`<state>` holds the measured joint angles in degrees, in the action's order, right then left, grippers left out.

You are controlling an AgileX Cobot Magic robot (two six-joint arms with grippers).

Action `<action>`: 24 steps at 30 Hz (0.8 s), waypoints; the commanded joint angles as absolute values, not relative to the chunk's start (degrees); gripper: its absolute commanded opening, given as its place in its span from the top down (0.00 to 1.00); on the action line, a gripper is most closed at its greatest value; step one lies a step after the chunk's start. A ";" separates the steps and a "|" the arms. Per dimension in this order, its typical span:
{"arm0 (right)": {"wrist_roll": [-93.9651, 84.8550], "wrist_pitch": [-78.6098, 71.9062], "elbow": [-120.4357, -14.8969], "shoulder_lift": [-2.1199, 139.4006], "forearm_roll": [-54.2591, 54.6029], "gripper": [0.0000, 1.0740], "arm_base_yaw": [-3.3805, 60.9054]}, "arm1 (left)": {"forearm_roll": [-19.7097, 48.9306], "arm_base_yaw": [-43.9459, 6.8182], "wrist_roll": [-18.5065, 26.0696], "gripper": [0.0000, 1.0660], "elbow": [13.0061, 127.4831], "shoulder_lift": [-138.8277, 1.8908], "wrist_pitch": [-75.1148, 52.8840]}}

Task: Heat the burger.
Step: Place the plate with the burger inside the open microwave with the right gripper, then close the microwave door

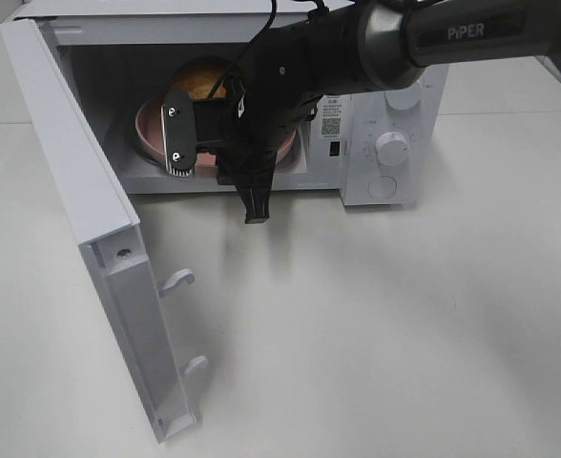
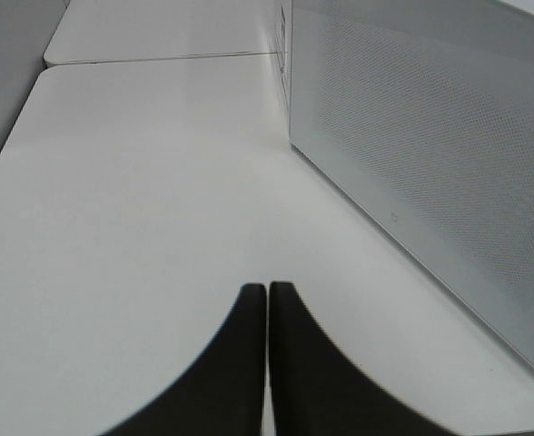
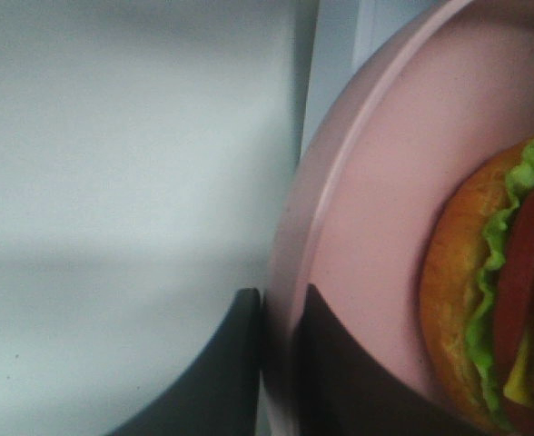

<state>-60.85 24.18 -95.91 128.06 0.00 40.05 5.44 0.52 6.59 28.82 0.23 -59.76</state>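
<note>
Burger (image 1: 204, 74) at the back: beside the swung-open door (image 1: 71, 162), the left gripper (image 2: 267, 291) hangs over the white table (image 2: 140, 182), jaws pressed together, empty. At the mouth of the microwave (image 1: 385, 114), the right gripper (image 3: 281, 304) pinches the rim of the pink plate (image 3: 376, 227), jaws nearly closed, one finger each side. The burger sits on that plate inside the cavity.

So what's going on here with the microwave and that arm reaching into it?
The right gripper is pinching the rim of the pink plate that carries the burger, with the arm inside the open microwave. Plate and burger are in the cavity, and the door stands wide open. The left gripper is shut and empty over the table, beside the door.
</note>
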 commanded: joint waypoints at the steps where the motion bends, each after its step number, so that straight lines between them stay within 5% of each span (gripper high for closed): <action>1: -58.27 23.15 -96.72 127.20 0.00 0.89 39.76 | 5.61 0.23 6.59 1.00 28.65 1.26 -59.19; 7: -57.70 24.98 -96.72 127.20 0.00 0.69 39.76 | 5.61 0.23 6.59 1.00 28.65 1.26 -59.19; 12: -49.27 26.07 -96.72 126.51 0.00 0.39 39.76 | 5.61 0.23 6.59 1.00 28.65 1.26 -59.19; 24: -39.13 33.75 -96.72 122.33 -0.34 0.32 39.88 | 5.61 0.23 6.59 1.00 28.65 1.26 -59.19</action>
